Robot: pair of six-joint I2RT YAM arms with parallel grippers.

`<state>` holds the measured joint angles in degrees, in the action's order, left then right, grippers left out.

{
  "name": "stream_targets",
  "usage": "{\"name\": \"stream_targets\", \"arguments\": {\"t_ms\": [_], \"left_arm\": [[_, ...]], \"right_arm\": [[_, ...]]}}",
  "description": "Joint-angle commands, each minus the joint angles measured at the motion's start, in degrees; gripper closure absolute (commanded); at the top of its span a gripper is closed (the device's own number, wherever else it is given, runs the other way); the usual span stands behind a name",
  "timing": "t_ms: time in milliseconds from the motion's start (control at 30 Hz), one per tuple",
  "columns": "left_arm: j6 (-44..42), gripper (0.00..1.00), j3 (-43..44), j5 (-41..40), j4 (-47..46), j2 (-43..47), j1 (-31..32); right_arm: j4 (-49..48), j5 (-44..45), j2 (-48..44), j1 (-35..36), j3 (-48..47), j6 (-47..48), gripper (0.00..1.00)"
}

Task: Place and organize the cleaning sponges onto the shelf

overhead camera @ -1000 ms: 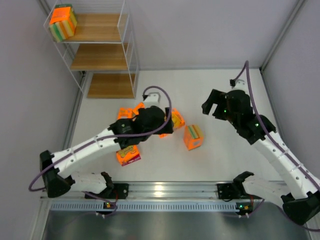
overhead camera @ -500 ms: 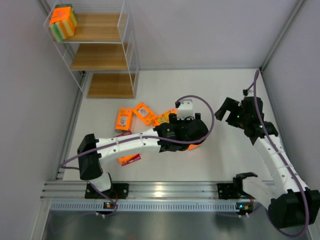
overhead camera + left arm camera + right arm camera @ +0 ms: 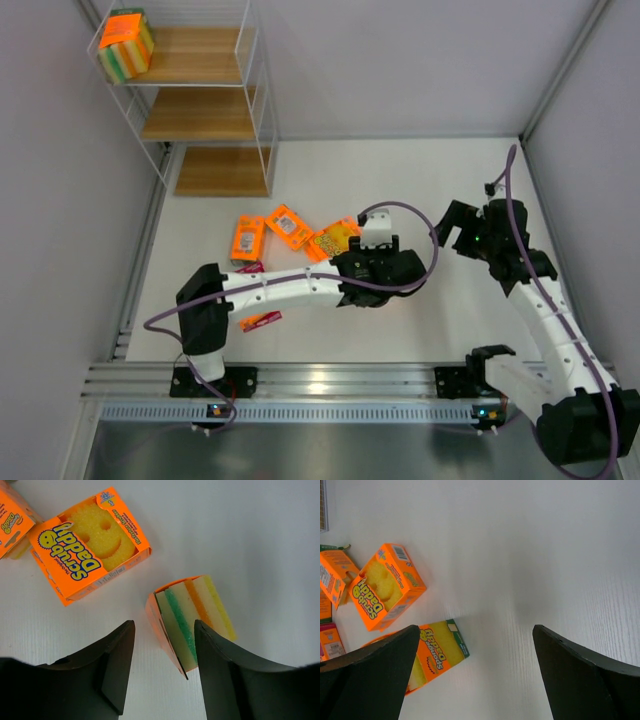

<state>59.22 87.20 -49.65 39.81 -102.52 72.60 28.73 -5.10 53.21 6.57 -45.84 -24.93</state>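
A blocky cleaning sponge pack (image 3: 192,622) with orange, yellow and green stripes lies alone on the white table. My left gripper (image 3: 164,630) is open, one finger on each side of the pack's near end, not touching it. From above, the left gripper (image 3: 392,280) covers this pack. Flat orange sponge packs lie to its left (image 3: 335,237) (image 3: 290,226) (image 3: 246,238), and one (image 3: 260,320) sits nearer the arm bases. One striped pack (image 3: 125,42) stands on the top board of the shelf (image 3: 205,115). My right gripper (image 3: 452,232) is open and empty, hovering to the right of the packs.
The right wrist view shows its open gripper (image 3: 476,628) over bare table, with several orange packs (image 3: 385,585) (image 3: 437,652) to its left. A Scrub Daddy pack (image 3: 90,545) lies beyond the left gripper. Grey walls enclose the table, and a metal rail (image 3: 320,380) runs along the near edge.
My left arm has swung right, from the pile of flat packs to over the lone striped pack. My right arm has pulled back to the right and turned.
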Motion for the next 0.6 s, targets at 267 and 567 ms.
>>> {"name": "stream_targets", "arguments": {"t_ms": [267,567], "left_arm": [[5.73,0.58,-2.47,-1.07,1.85,0.75,-2.37],[3.45,0.97,-0.63,1.05,1.85,-0.76,-3.08]], "right_arm": [[-1.13,0.88,-1.01,-0.33,-0.12,1.02,0.01],[-0.43,1.94,-0.92,-0.5,0.14,1.28,0.01]]}}
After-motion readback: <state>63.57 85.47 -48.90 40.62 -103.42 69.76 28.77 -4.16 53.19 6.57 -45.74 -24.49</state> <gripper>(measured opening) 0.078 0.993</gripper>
